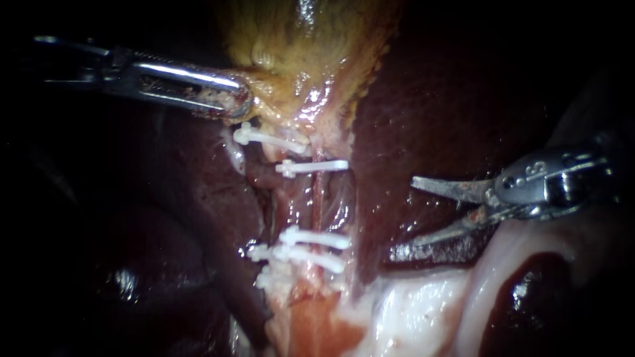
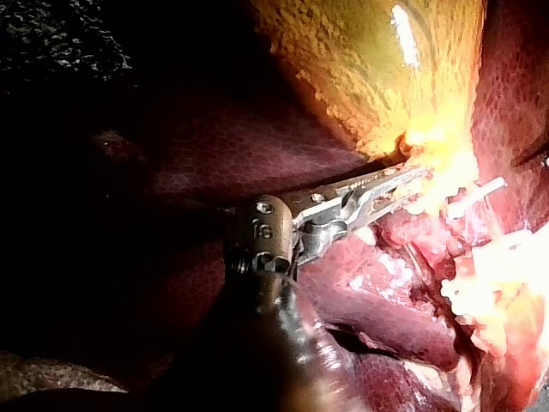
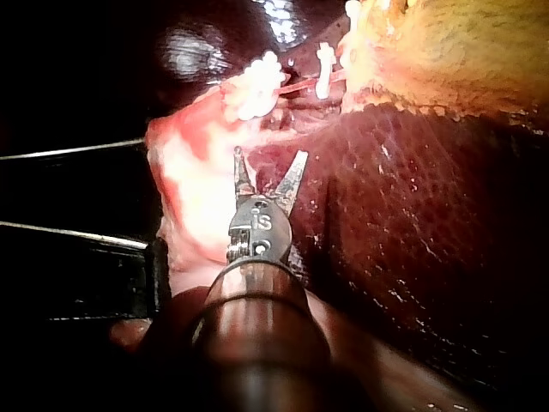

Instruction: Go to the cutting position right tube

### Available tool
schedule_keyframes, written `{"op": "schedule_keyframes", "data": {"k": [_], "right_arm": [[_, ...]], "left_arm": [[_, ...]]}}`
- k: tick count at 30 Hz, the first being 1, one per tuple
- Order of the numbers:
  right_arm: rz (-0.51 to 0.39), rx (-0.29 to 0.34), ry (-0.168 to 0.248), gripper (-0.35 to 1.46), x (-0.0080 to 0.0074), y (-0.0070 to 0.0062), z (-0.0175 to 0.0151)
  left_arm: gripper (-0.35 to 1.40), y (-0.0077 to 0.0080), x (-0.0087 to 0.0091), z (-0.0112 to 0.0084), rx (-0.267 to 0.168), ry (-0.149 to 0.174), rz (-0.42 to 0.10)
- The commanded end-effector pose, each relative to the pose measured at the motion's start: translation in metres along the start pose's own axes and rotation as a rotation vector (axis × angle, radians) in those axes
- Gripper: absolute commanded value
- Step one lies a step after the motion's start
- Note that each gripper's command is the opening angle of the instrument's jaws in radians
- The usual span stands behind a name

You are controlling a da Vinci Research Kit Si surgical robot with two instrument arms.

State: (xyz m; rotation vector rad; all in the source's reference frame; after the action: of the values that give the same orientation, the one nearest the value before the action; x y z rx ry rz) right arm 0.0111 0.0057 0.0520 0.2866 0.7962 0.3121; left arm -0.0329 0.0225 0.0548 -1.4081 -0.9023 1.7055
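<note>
Endoscope view: right instrument [image 1: 415, 211], blades spread apart and empty, lies over the liver [image 1: 410, 99], beside the right tube [image 1: 319, 195] spanning white clips [image 1: 311, 166]. Left wrist view: left instrument [image 2: 412, 178] clamps the gallbladder [image 2: 360, 60]. Right wrist view: parted blades face the clips.

One pincer clamped, one open
On the left instrument [image 1: 239, 106] the pincer grips the gallbladder [image 1: 297, 59]; on the right instrument [image 1: 415, 210] it gapes wide.
</note>
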Motion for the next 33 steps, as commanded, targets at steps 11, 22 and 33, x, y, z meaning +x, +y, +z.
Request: {"op": "schedule_keyframes", "data": {"k": [11,22,33], "right_arm": [[-0.014,0.001,-0.001,1.45,0.0005,0.0002,0.0000],[0.029,0.065,-0.003,1.45,0.0028,0.0011,0.0012],[0.150,0.146,-0.012,1.45,0.0058,0.0022,0.0076]], "left_arm": [[-0.35,0.0025,0.0033,-0.0059,0.001,0.012,-0.030],[-0.35,0.0041,0.0051,-0.0082,0.013,0.038,-0.015],[-0.35,0.0041,0.0049,-0.0079,0.016,0.039,-0.014]]}}
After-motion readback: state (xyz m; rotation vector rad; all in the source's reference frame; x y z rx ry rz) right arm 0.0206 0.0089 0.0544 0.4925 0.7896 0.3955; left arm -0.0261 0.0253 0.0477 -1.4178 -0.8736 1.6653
